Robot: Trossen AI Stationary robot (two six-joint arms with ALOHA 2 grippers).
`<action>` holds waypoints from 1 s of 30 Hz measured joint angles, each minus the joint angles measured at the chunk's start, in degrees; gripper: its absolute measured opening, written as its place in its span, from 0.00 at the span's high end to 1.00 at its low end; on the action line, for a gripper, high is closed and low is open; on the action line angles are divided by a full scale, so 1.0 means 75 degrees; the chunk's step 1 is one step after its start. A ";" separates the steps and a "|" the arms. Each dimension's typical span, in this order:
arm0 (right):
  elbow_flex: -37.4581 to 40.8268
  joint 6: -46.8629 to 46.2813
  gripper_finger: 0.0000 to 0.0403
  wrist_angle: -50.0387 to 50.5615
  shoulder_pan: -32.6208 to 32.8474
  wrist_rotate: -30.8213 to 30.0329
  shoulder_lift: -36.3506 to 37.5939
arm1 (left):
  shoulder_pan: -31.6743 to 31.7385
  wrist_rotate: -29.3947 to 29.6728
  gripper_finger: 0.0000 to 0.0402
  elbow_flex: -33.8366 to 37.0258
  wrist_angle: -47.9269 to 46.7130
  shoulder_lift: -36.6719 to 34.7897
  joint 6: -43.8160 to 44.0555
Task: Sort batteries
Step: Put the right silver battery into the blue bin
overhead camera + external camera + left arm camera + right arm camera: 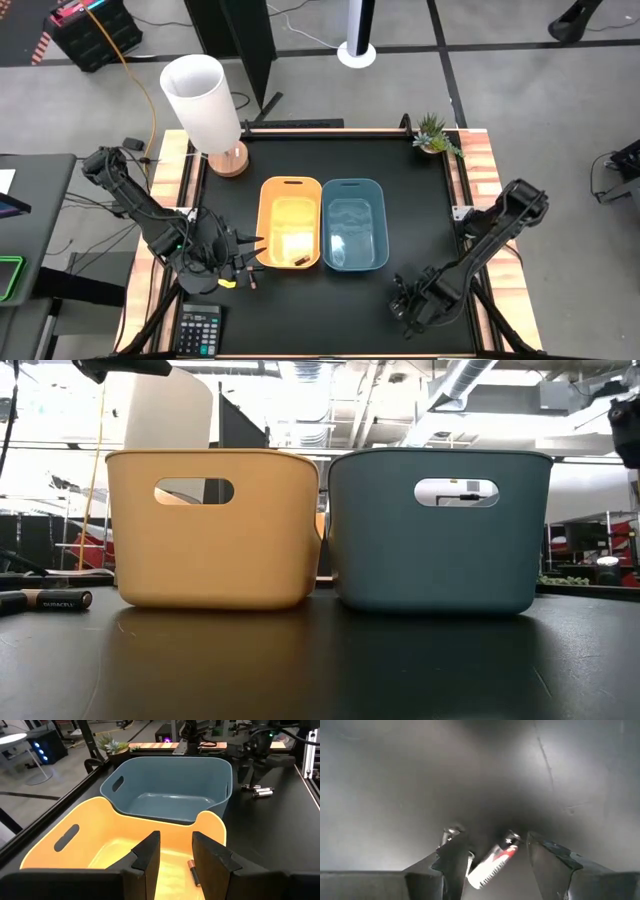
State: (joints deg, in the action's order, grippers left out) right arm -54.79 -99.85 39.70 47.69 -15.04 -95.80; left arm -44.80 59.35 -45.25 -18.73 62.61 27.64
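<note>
An orange bin (290,222) and a blue bin (354,222) stand side by side at mid-table. My left gripper (175,854) is open and empty over the orange bin's left end; in the high view it shows at the bin's left (248,252). A dark reddish-brown battery (194,872) lies on that bin's floor. Another dark battery (55,600) lies on the table left of the bins. My right gripper (495,860) is open, low over the table near its front right (403,300). Its fingers stand on either side of a silvery-white battery (494,862) lying on the table. A second silvery battery (451,834) is partly hidden behind one finger.
A white lamp (205,110) stands at the far left and a small plant (435,135) at the far right corner. A grey calculator (198,330) lies at the front left. The blue bin's floor (170,802) is bare.
</note>
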 joint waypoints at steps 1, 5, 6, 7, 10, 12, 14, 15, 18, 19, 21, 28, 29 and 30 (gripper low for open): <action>-0.0059 -0.0056 0.46 0.0040 -0.0037 0.0024 -0.0106 | 0.0000 -0.0002 0.73 0.0000 -0.0002 0.0000 -0.0005; -0.0307 -0.0265 0.46 0.0424 -0.0079 0.0250 -0.0462 | 0.0000 -0.0021 0.73 0.0000 -0.0002 0.0000 -0.0005; -0.0380 -0.0346 0.46 0.0554 -0.0071 0.0260 -0.0522 | -0.0002 -0.0051 0.73 0.0000 -0.0002 0.0000 -0.0005; -0.0430 -0.0409 0.46 0.0648 -0.0051 0.0263 -0.0556 | -0.0003 -0.0079 0.73 0.0000 -0.0002 -0.0002 -0.0005; -0.0520 -0.0561 0.46 0.0870 -0.0006 0.0286 -0.0626 | -0.0003 -0.0090 0.73 0.0000 -0.0002 -0.0003 -0.0005; -0.0524 -0.0685 0.47 0.0902 0.0041 0.0407 -0.0633 | -0.0003 -0.0090 0.73 0.0000 -0.0005 -0.0006 -0.0005; -0.0524 -0.0813 0.50 0.0917 0.0080 0.0416 -0.0633 | -0.0003 -0.0090 0.73 0.0000 -0.0005 -0.0006 -0.0005; -0.0524 -0.0903 0.51 0.0919 0.0104 0.0422 -0.0633 | -0.0003 -0.0090 0.73 0.0000 -0.0002 -0.0006 -0.0005; -0.0524 -0.1109 0.58 0.0933 0.0172 0.0425 -0.0636 | -0.0003 -0.0090 0.73 0.0000 -0.0005 -0.0006 0.0003; -0.0524 -0.1154 0.61 0.0923 0.0199 0.0427 -0.0642 | -0.0003 -0.0090 0.73 0.0000 -0.0005 -0.0006 0.0000; -0.0524 -0.1175 0.65 0.0895 0.0198 0.0444 -0.0642 | -0.0003 -0.0092 0.73 0.0000 -0.0002 -0.0006 -0.0002; -0.0524 -0.1172 0.78 0.0869 0.0160 0.0451 -0.0644 | -0.0003 -0.0090 0.73 0.0000 -0.0004 -0.0006 0.0000; -0.0522 -0.1172 0.80 0.0872 0.0140 0.0452 -0.0642 | -0.0003 -0.0090 0.73 0.0000 -0.0005 -0.0006 0.0000; -0.0504 -0.1172 0.81 0.0839 0.0125 0.0453 -0.0641 | -0.0003 -0.0092 0.73 0.0000 -0.0005 -0.0006 -0.0003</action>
State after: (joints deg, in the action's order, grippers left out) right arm -58.56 -108.64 45.99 48.62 -11.64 -100.61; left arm -44.82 58.65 -45.25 -18.76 62.57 27.62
